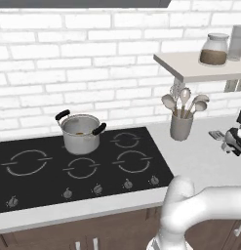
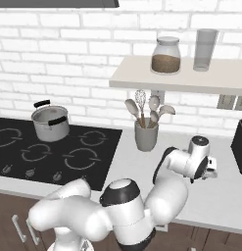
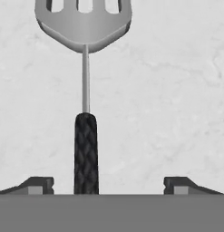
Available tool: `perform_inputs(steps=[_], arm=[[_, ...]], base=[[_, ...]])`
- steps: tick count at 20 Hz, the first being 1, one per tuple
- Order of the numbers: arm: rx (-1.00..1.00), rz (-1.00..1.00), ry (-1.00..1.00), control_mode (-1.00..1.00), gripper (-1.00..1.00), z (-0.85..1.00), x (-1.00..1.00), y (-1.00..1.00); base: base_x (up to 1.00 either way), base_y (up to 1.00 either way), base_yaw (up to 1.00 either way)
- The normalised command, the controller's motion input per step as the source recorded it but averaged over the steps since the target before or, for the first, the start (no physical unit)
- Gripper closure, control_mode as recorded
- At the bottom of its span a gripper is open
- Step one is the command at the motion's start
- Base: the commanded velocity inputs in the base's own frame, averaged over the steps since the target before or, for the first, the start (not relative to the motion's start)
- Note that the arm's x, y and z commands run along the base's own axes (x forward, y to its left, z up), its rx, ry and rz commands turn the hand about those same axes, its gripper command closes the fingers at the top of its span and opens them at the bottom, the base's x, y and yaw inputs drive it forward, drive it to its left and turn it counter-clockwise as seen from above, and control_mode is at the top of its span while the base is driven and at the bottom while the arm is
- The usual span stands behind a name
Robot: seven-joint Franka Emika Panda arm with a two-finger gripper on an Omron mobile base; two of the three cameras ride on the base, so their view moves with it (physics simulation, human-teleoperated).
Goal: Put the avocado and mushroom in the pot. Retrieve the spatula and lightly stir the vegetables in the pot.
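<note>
Hand view: claw w/ jaws spread wide, nothing held, pointing down at pale marbled table; one dark fingertip each side near bottom edge. Spatula lies flat on table between the tips, black handle running up from the bottom, closer to the tip on that view's left, not touching either; thin silver shank leads to slotted silver head at top. Left base view: claw at far right edge over table, spatula head just beside it toward the hob. Right base view: hand hangs low over table right of utensil cup, fingers hidden behind hand. Grey utensil cup w/ pale spoons, ladles, whisk, stands on table between claw and hob, under shelf edge. Shelf on white brick wall carries lidded jar w/ brown contents and tall glass. Black hob, four-plus ring marks, knob row along front. Pot steel, two black side handles, upright on rear burner, well apart from spatula; small brownish item inside, type can't tell.
</note>
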Motion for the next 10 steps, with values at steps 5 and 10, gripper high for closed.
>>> perform_inputs(steps=[5, 10], arm=[[0.0, 0.03, 0.04, -1.0, 1.0, -0.49, -0.3, 0.4], [0.0, 0.07, -0.03, -1.0, 1.0, -0.19, -0.76, 0.3]], base=[[0.0, 0.0, 0.0], [0.0, 0.0, 0.0]])
